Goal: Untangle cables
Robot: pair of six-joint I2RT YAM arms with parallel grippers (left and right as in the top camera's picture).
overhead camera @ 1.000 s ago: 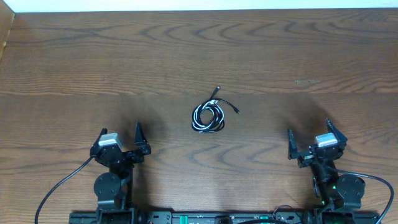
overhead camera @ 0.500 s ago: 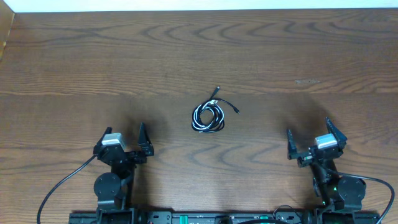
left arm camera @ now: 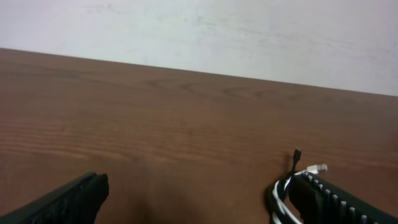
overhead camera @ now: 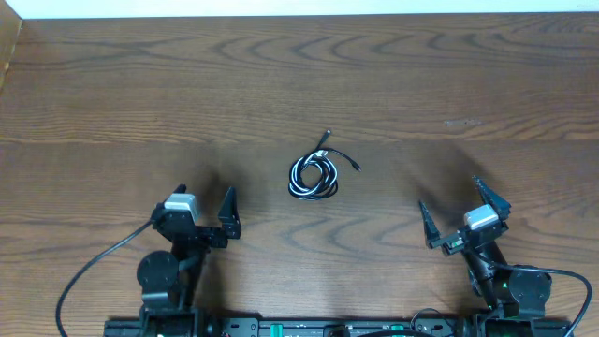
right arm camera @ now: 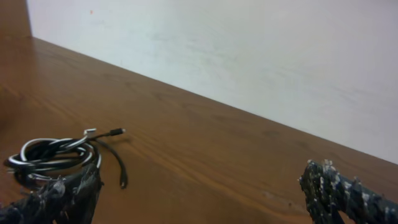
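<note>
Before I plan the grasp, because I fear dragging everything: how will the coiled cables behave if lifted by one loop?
Probably floppy: the cables are thin cords in loose loops, so a lifted strand would likely sag. The black and white coils look interwoven, so both would probably rise together. The free plug end may drag on the table.

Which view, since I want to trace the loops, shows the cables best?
Overhead: the cables lie whole, seen from above. Right wrist shows them side-on, partly hidden; left wrist catches only an edge.
</note>
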